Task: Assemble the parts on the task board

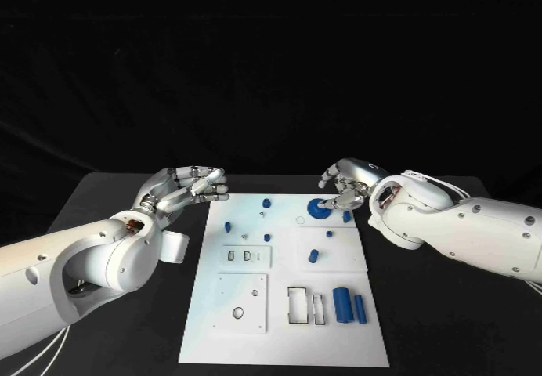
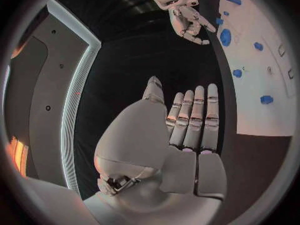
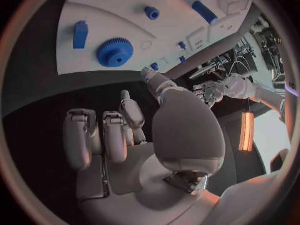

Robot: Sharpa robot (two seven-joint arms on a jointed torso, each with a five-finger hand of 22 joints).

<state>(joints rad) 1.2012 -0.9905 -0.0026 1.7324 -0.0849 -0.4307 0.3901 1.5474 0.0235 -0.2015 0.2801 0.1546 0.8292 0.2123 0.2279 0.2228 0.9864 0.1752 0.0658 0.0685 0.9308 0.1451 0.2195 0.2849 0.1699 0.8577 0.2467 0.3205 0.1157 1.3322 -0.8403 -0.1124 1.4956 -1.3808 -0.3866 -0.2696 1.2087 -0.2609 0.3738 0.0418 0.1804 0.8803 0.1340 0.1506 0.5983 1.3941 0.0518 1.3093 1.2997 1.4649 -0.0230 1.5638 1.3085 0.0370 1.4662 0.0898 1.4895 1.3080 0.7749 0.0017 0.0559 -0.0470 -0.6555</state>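
A flat white task board (image 1: 283, 329) with a smooth matte face is laid lengthwise on the black worktop (image 1: 113, 204), its far edge lying between the two hands. The left hand (image 1: 186, 190), of jointed silver metal, is held just off the board's far left corner with its fingers apart and lightly curved, and nothing is held in it (in the left wrist view the fingers (image 2: 194, 120) are seen laid straight and side by side). The right hand (image 1: 345, 186) is poised at the board's far right corner, directly above a round, toothed blue gear (image 1: 319, 208); its fingers are bent downward toward the gear, but whether the gear is touched cannot be told. In the right wrist view the gear (image 3: 115, 52) lies flat on the board with the fingers (image 3: 106, 135) apart from it and empty. Small blue pegs (image 1: 265, 203) are stood across the far half of the board, and two long blue bars (image 1: 348, 306) are laid side by side near its near right corner, beside rectangular cut-outs (image 1: 305, 305).
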